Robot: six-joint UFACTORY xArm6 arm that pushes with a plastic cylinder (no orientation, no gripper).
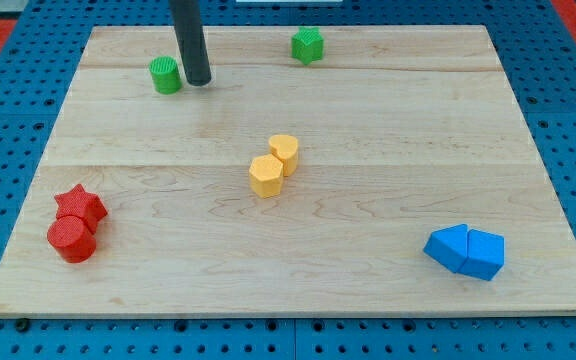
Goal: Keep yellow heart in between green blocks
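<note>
Pale wooden board (368, 130) (grain visible, smooth), matt coloured blocks, dark matt rod (190, 40), blue perforated surface (568, 110)

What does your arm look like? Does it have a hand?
No hand here. All you can see of me is a straight, smooth, dark grey rod, round like a thick marker, with no cables, stickers or markings on it. It comes in from the view's top and ends at my tip, a plain blunt end with no fingers.

The rod (190, 40) is cut off by the view's top; the board's (268, 250) near corners fully in view.
</note>
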